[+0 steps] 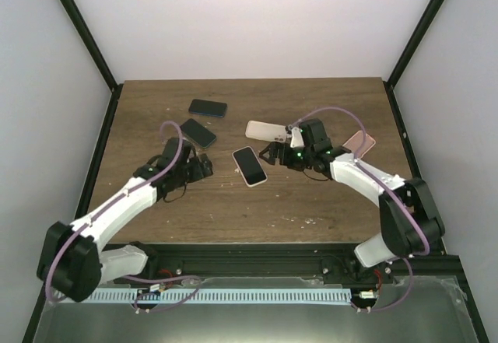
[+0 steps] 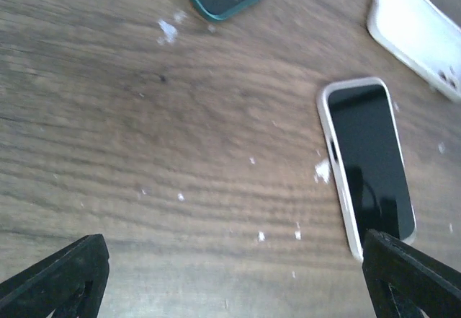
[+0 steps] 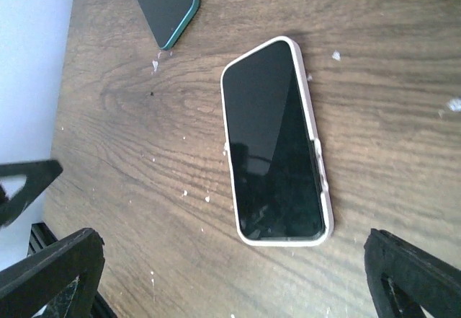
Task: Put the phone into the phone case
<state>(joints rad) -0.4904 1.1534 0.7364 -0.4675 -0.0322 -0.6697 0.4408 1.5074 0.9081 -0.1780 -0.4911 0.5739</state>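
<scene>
Top view: phone [image 1: 249, 166] lies flat, screen up, at center of the wooden tabletop [image 1: 311, 203]. A pale phone case [image 1: 241, 173] rims it all round, so it looks already seated.

Left hand [image 1: 202, 168] hovers high just left of the phone, not touching it. Right hand [image 1: 274, 155] is high just right of the phone's upper end, also apart from it.

Left wrist view: left hand [image 2: 230, 249] is spread wide, with dark fingertips [image 2: 68, 275] in both bottom corners and nothing between them. Phone [image 2: 369, 163] is at right of frame, its lower end near the right-side fingertip.

Right wrist view: right hand [image 3: 232, 242] is also spread wide and empty, fingertips [image 3: 54, 275] in the bottom corners. Phone [image 3: 274, 145] is in mid frame above the gap.

Other items in top view:
- An empty cream case [image 1: 267, 131] is just above the right hand.
- A dark teal phone [image 1: 198, 133] is above the left hand.
- A blue-edged phone [image 1: 208, 108] is further up.
- A pink phone or case [image 1: 359, 142] is at right; cannot tell which.
</scene>
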